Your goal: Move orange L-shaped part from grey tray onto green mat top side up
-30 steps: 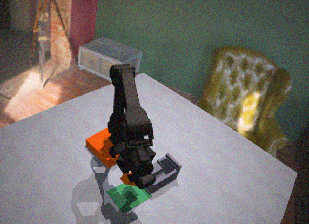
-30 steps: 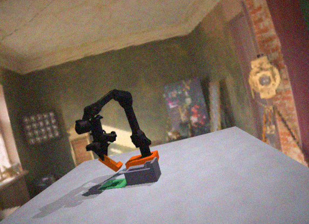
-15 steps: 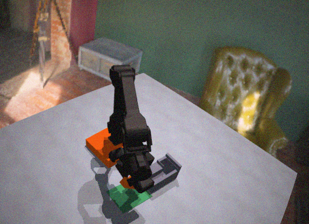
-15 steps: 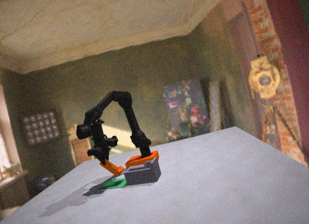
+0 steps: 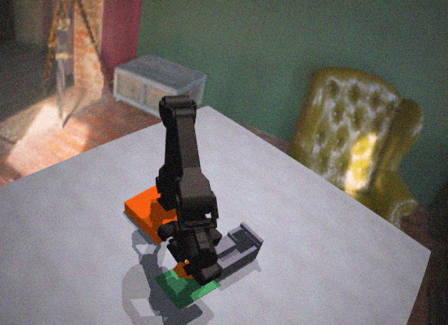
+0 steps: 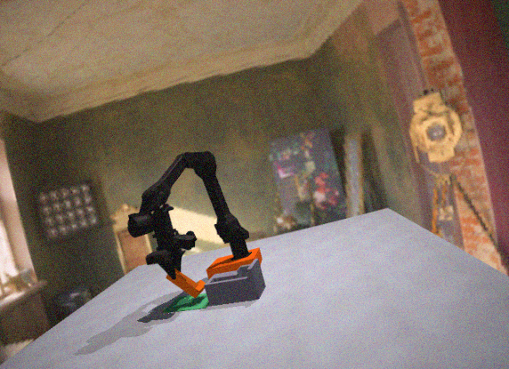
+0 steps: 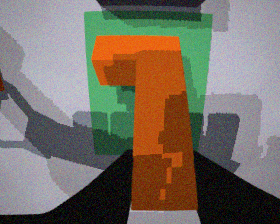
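Note:
My gripper (image 5: 194, 267) (image 6: 171, 270) (image 7: 160, 156) is shut on the straight end of the orange L-shaped part (image 5: 180, 269) (image 6: 187, 284) (image 7: 152, 92). The part is out of the tray and hangs tilted, its L-shaped end lowest, just above the green mat (image 5: 184, 289) (image 6: 189, 302) (image 7: 201, 50). In the wrist view the part lies over the middle of the mat, with its L end pointing left. The grey tray (image 5: 243, 243) (image 6: 236, 285) stands right beside the mat, and its pocket is empty. Whether the L end touches the mat I cannot tell.
The arm's orange base plate (image 5: 144, 210) (image 6: 232, 262) sits on the white table just behind the tray. A yellow armchair (image 5: 360, 141) stands beyond the table's far right edge.

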